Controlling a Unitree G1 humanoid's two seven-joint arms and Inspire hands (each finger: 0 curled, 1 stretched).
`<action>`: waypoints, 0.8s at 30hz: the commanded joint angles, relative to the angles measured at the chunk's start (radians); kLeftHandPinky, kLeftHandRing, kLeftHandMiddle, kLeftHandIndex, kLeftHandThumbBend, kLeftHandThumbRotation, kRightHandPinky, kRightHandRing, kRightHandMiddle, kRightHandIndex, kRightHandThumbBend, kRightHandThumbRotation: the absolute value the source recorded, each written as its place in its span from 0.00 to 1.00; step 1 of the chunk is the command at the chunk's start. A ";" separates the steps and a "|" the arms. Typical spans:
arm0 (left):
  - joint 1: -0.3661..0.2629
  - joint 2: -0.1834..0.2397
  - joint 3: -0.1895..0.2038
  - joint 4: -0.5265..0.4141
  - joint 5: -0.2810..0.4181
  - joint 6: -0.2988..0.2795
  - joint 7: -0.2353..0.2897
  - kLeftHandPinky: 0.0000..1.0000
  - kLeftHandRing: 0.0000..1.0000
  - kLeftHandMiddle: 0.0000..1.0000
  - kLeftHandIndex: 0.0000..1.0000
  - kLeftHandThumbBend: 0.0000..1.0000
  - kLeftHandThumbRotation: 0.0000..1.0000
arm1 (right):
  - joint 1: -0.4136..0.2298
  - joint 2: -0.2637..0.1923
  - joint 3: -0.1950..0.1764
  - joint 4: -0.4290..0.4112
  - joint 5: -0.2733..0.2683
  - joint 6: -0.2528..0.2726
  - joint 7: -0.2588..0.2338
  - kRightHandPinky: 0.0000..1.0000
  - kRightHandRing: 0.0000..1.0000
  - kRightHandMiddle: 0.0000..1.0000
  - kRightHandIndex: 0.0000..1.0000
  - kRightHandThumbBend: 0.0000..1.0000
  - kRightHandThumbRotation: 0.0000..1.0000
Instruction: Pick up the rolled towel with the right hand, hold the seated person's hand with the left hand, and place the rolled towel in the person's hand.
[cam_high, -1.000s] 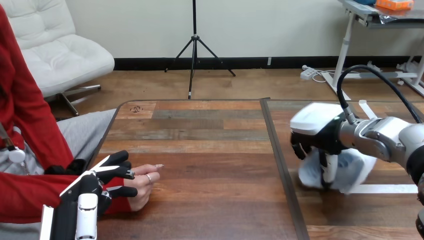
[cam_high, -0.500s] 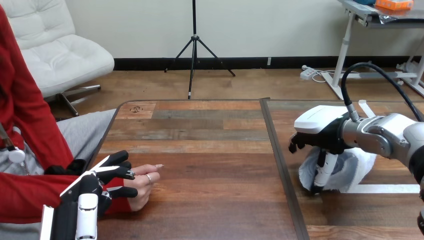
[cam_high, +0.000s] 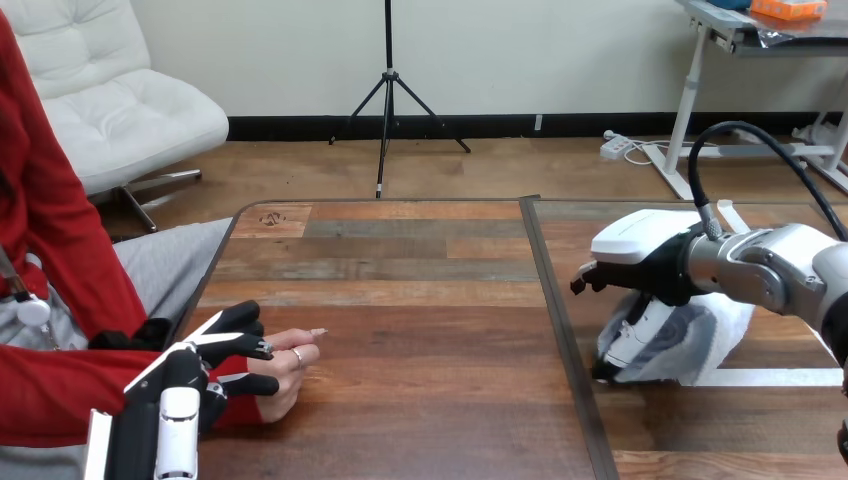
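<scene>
**Right hand opening at the towel; grasp not yet confirmed**

At the left edge of the bench, your left hand lies over the wrist end of the person's hand, which rests palm-side down on the wood. Neither has shifted over the last second. You cannot tell from this view whether the left hand actually grips the wrist or only rests on it, so treat the hold as unverified.

At the right, the change is in your right hand. A second ago it stands over the rolled towel with its fingers pointing straight down. Now the hand is spread wider, its lower digit reaching to the towel's left end, while the thumb juts out to the left, clear of the cloth. The towel sits on the right-hand panel of the bench, just behind the white tape strip and well apart from the person's hand. It appears to rest on the surface, not lifted.

Judgement: the pick-up step is under way. Because the thumb does not oppose the fingers, the towel may slip on lifting. Bring the thumb in before you raise it.
</scene>
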 joint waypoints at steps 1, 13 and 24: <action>-0.107 -0.053 0.002 -0.013 0.003 -0.003 -0.002 0.56 0.78 0.78 0.52 0.48 1.00 | -0.051 -0.015 -0.035 -0.032 0.030 -0.007 0.007 0.73 0.83 0.87 0.90 1.00 0.80; -0.113 -0.052 0.007 -0.015 0.005 -0.002 -0.001 0.55 0.78 0.78 0.51 0.46 1.00 | -0.049 -0.018 -0.052 -0.037 0.045 -0.017 0.028 0.78 0.86 0.89 0.91 1.00 0.86; -0.113 -0.051 0.008 -0.015 0.000 -0.003 -0.002 0.53 0.76 0.78 0.51 0.48 1.00 | -0.049 -0.028 -0.082 -0.040 0.090 -0.041 0.041 0.76 0.85 0.88 0.90 1.00 0.87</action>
